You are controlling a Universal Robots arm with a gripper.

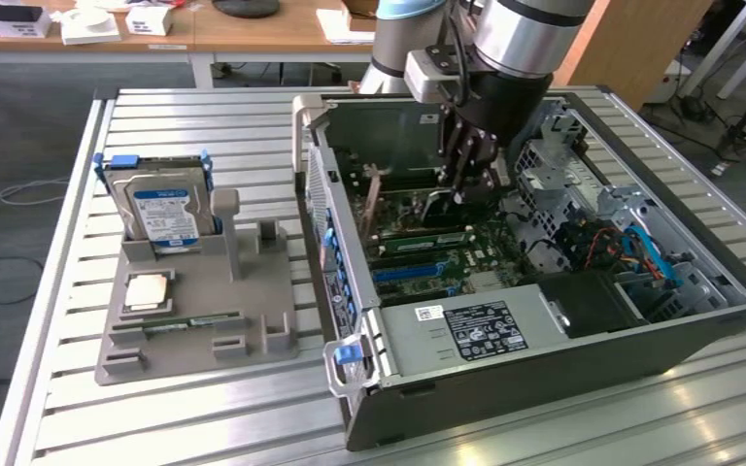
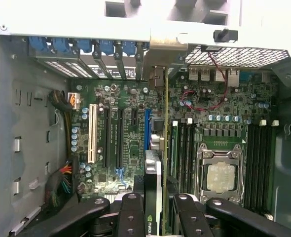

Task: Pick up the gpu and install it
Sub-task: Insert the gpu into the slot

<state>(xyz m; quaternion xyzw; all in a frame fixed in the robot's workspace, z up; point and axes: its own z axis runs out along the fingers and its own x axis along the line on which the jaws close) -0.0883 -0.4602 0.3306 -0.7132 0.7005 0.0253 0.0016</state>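
Note:
The gpu (image 2: pixel 153 178) stands on edge over the motherboard (image 2: pixel 126 98). Its thin edge runs from between my fingers to the silver end bracket (image 2: pixel 161 52) at the case's rear slot openings. It sits beside the blue slot (image 2: pixel 147 129); I cannot tell whether it is seated. My gripper (image 2: pixel 155 201) is shut on the card, with one black finger (image 2: pixel 130 210) on each side and a green logo between them. In the exterior view the gripper (image 1: pixel 468 184) reaches down into the open computer case (image 1: pixel 542 388).
A CPU socket (image 2: pixel 219 175) and memory slots lie beside the card, and a white slot (image 2: pixel 92 140) on its other side. On the exterior view's left, a grey holder (image 1: pixel 191 335) carries a blue-labelled hard drive (image 1: pixel 166 209), a chip (image 1: pixel 149 289) and a RAM stick (image 1: pixel 198 320).

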